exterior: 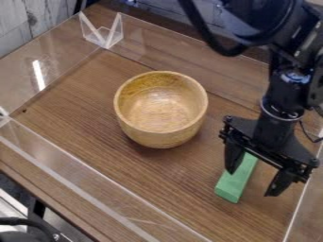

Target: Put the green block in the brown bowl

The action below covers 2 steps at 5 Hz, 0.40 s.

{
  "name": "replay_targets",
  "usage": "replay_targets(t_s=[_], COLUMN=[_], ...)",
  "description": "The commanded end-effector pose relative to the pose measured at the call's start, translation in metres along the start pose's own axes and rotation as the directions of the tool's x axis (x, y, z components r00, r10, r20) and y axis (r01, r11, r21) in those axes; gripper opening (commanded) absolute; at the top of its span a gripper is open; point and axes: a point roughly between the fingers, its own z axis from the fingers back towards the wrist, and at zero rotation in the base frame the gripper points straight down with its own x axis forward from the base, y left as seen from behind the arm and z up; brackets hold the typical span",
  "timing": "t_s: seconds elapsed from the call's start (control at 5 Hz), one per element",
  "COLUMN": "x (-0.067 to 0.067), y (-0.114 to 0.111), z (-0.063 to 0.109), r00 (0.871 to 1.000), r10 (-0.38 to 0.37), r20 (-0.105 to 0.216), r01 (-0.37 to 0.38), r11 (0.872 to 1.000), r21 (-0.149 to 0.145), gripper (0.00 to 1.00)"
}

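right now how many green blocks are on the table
1. The green block lies on the wooden table, right of the brown bowl, directly under the open hand. Its upper end is hidden by the hand; no other block shows.

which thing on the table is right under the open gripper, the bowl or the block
The green block: the gripper stands open over it, while the brown bowl sits apart to the left.

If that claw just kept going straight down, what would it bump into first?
Most likely the green block: the open claw points down right over its upper end. From this single view, depth is uncertain, so its fingers might instead straddle it and reach the table.
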Motion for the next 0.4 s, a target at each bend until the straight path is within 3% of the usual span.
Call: replay_targets(t_s=[0.0,0.2], x=[0.004,0.004], y=[0.005,0.019], z=[0.023,0.003], r00=[0.994,0.997], r10=[-0.082,-0.057], r20=[0.069,0.051], r01=[0.083,0.058], r11=[0.996,0.998], r21=[-0.02,-0.019], gripper=[1.0,1.0])
